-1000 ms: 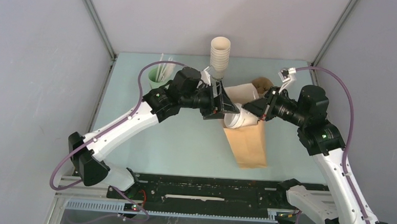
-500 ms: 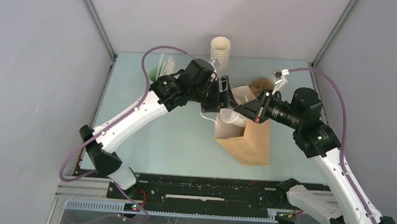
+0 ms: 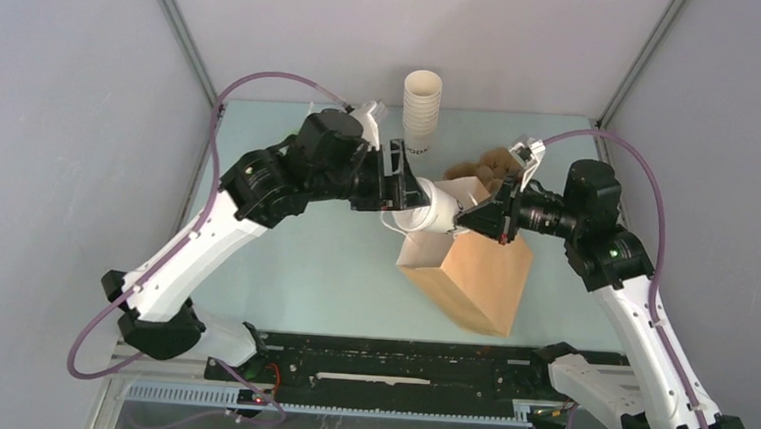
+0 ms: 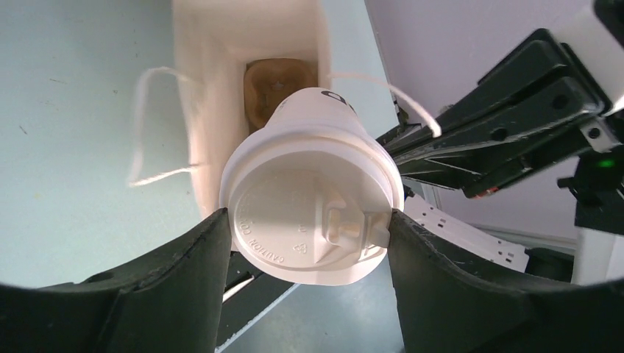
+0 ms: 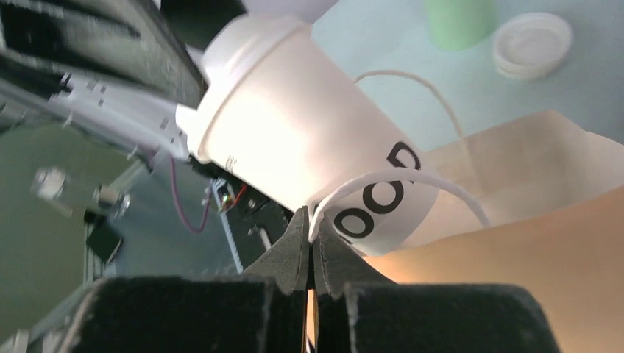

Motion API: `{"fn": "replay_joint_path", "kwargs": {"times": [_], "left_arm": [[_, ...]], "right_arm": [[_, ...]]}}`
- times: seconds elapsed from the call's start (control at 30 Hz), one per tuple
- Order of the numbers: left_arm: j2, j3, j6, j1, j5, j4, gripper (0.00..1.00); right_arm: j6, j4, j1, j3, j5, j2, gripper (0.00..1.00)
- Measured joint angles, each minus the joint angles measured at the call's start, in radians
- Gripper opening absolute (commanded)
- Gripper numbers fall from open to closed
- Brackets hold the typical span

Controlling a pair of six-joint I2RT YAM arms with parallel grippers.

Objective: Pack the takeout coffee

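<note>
The takeout coffee (image 3: 436, 210), a white paper cup with a white lid and dark lettering, lies tilted sideways between my left gripper's (image 3: 412, 193) fingers. In the left wrist view the fingers (image 4: 188, 283) press both sides of the lid (image 4: 309, 220), and the cup's base points into the open mouth of the brown paper bag (image 3: 477, 274). My right gripper (image 3: 475, 219) is shut on the bag's white string handle (image 5: 383, 180) at the bag's rim (image 5: 310, 243), holding the mouth up. The cup (image 5: 294, 140) shows just above the bag (image 5: 515, 250) in the right wrist view.
A tall stack of lidless white cups (image 3: 422, 104) stands at the back. A brown lumpy thing (image 3: 482, 164) lies behind the bag. A brown moulded piece (image 4: 276, 84) sits deep inside the bag. A mint-green cup (image 5: 460, 22) and white lids (image 5: 531, 44) stand on the table.
The right gripper still holds the bag with its mouth up. The left arm has risen with the cup and holds it at the bag's mouth.
</note>
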Motion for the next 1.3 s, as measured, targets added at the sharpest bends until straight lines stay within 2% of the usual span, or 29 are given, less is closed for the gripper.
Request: {"fn": "replay_joint_path", "kwargs": {"times": [0.2,0.43,0.6,0.77,0.87,1.0,1.1,1.2,1.3], "left_arm": [[-0.063,-0.011,0.030,0.002,-0.033,-0.037,0.06],[-0.172,-0.144,0.080,0.058,-0.094,-0.065,0.06],[-0.288,-0.278,0.105,0.084,-0.095,-0.067,0.06],[-0.399,-0.451,0.111,0.084,-0.042,-0.019,0.06],[-0.423,-0.532,0.118,0.084,0.002,0.017,0.06],[-0.416,-0.602,0.132,0.084,0.045,0.053,0.06],[-0.400,-0.619,0.133,0.084,0.064,0.091,0.05],[-0.375,-0.619,0.133,0.084,0.071,0.129,0.05],[-0.350,-0.619,0.132,0.084,0.078,0.155,0.05]], "right_arm": [[-0.062,0.051,0.000,0.014,-0.220,0.078,0.00],[-0.066,0.122,0.058,0.100,-0.328,0.242,0.00],[-0.201,-0.075,0.125,0.310,-0.342,0.398,0.00],[-0.303,-0.267,0.184,0.459,-0.346,0.480,0.00],[-0.274,-0.260,0.214,0.494,-0.288,0.514,0.00],[-0.128,-0.208,0.248,0.548,-0.150,0.581,0.00],[-0.019,-0.216,0.293,0.664,-0.025,0.668,0.00],[0.043,-0.298,0.368,0.789,0.124,0.733,0.00],[0.059,-0.400,0.461,0.839,0.278,0.733,0.00]]}}
